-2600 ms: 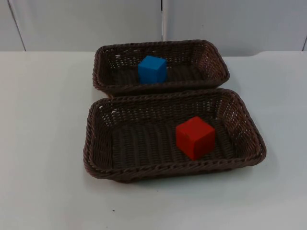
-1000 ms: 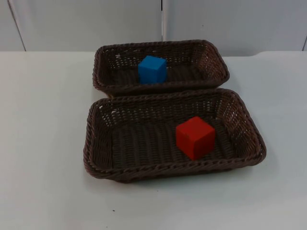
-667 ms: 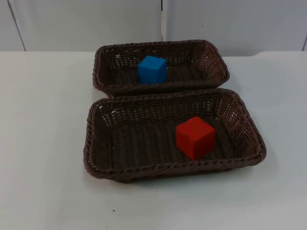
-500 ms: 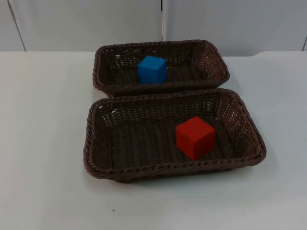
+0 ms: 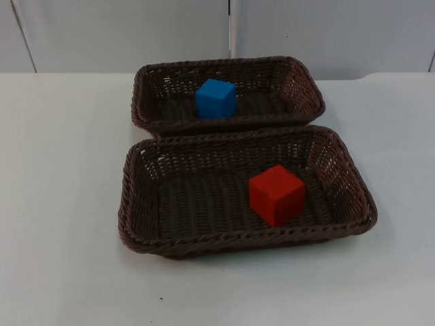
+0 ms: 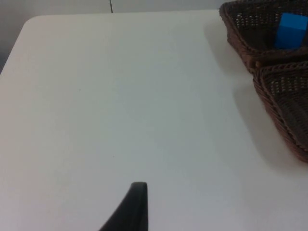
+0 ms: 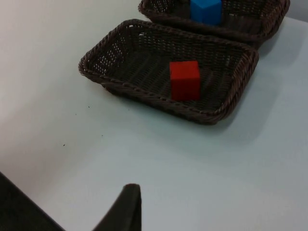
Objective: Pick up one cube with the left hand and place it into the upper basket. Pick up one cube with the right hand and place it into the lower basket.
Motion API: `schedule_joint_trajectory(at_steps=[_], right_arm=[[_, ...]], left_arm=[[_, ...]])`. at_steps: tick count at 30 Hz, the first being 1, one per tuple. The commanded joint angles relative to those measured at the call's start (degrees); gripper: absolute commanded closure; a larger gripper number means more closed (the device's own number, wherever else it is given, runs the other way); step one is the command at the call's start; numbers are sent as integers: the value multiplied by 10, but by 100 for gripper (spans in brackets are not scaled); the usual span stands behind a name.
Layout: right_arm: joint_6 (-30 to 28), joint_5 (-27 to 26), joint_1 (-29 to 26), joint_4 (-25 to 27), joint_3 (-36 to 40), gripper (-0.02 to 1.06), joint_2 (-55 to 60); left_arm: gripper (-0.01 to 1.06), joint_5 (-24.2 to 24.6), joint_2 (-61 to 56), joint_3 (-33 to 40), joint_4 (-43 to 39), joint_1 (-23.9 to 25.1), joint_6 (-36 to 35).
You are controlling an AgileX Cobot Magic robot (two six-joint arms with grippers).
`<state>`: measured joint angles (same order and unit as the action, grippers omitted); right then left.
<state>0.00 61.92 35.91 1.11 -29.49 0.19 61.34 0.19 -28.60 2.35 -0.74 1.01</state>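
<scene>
Now both arms wait off baskets; end effector states indiscernible; cubes basketed

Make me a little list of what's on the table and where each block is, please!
upper basket: brown wicker, holds the blue cube
lower basket: brown wicker, holds the red cube
baskets: one behind the other, rims nearly touching
table: white
left gripper: waiting over bare table, left of the baskets
right gripper: waiting above the table, back from the lower basket
</scene>
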Motion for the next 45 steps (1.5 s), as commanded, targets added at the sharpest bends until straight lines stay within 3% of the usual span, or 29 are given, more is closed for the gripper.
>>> schedule_joint_trajectory(at_steps=[1, 17, 33, 45], right_arm=[[0, -2, 1, 6, 1, -1, -2], [0, -2, -5, 6, 1, -1, -2], [0, -2, -200, 6, 1, -1, -2], [0, -2, -290, 6, 1, -1, -2]], left_arm=[[0, 2, -2, 3, 2, 2, -1], [0, 2, -2, 3, 2, 2, -1], [0, 2, -2, 3, 2, 2, -1], [0, 2, -2, 3, 2, 2, -1]])
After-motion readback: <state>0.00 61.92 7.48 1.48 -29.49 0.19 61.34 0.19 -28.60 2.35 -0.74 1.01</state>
